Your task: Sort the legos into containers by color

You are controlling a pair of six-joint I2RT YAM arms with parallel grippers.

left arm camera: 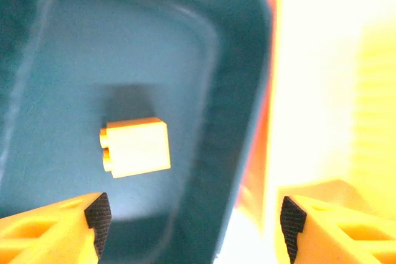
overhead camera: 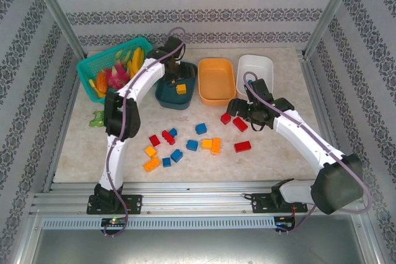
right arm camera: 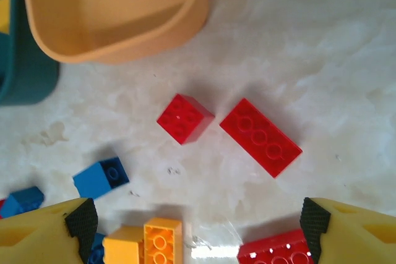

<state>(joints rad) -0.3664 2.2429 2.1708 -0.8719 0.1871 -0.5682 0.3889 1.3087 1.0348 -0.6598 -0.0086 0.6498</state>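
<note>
A pale marbled tabletop (overhead camera: 80,146) sits boxed in by walls (overhead camera: 185,4) papered in grey-and-white ornamental bands. Silver metal posts (overhead camera: 57,13) rise at the back corners. Ribbed aluminium rails (overhead camera: 198,205) line the near edge. The light is bright and even.

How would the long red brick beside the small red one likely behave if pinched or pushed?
The long red brick looks like rigid moulded plastic, so probably stiff and light. Lying flat, studs down, it should slide rather than roll or tip. Its smooth sides might slip.
</note>
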